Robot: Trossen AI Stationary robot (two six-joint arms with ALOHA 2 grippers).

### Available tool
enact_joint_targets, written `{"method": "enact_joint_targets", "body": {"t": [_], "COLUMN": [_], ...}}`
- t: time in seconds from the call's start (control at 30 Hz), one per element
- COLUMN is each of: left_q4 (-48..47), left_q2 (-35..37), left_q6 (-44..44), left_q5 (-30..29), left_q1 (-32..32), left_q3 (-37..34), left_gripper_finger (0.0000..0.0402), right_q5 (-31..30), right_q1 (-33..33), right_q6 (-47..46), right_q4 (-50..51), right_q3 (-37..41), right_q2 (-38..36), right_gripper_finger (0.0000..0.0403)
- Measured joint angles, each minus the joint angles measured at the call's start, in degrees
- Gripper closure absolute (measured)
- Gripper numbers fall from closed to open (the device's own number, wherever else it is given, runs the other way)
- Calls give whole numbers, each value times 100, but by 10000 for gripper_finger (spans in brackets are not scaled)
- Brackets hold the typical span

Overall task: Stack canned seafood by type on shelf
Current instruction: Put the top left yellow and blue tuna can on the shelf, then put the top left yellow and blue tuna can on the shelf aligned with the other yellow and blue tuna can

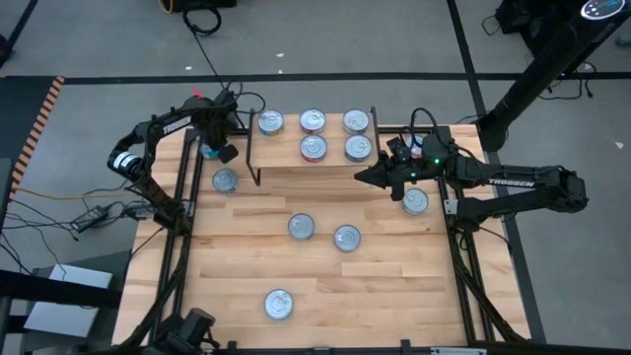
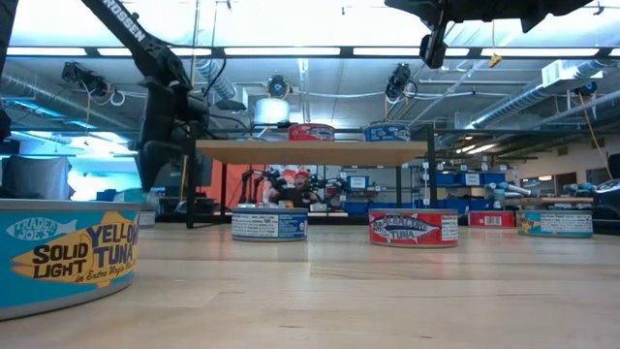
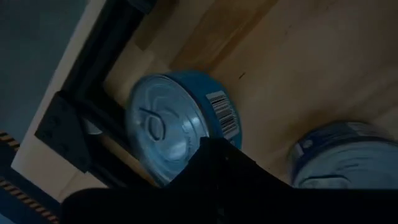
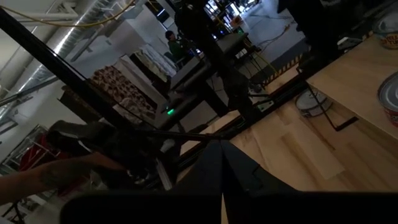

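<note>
Wooden bench point(image 1: 394, 296) carries seven loose tins point(image 1: 300, 227); five sit on the shelf point(image 1: 296, 176). Left gripper point(image 1: 213, 150) hovers above a blue tin point(image 3: 180, 124) at ten o'clock. Right gripper point(image 1: 367, 177), closed empty, hovers at two o'clock.

Both arms bent, grippers closed
Left gripper point(image 1: 215, 148) points down, fingers shut; right gripper point(image 1: 367, 177) reaches sideways, fingers together.

In the left wrist view, the blue tin point(image 3: 180, 124) is partly covered by the left gripper point(image 3: 214, 165). A second tin point(image 3: 345, 155) is blurred and cut off by the picture's edge. In the low view, the nearest tin point(image 2: 63, 252) is cropped at the left edge.
</note>
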State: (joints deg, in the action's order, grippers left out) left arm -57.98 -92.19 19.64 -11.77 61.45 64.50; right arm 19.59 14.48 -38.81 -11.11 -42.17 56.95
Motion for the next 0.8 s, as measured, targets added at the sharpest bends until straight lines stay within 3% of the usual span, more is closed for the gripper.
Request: {"method": "enact_joint_targets", "body": {"t": [0.37,0.57,0.8], "left_q4": [-714,-813,-709], "left_q2": [452,572,566], "left_q6": [-212,-190,-29], "left_q5": [559,807,865], "left_q1": [-6,-39,-224], "left_q3": [563,497,20], "left_gripper_finger": [401,398,340], "right_q5": [2,91,109], "right_q1": [0,0,0], "right_q6": [152,237,261], "right_q4": [1,2,2], "right_q3": [0,0,0], "right_q2": [2,2,2], "right_gripper_finger": [398,398,398]}}
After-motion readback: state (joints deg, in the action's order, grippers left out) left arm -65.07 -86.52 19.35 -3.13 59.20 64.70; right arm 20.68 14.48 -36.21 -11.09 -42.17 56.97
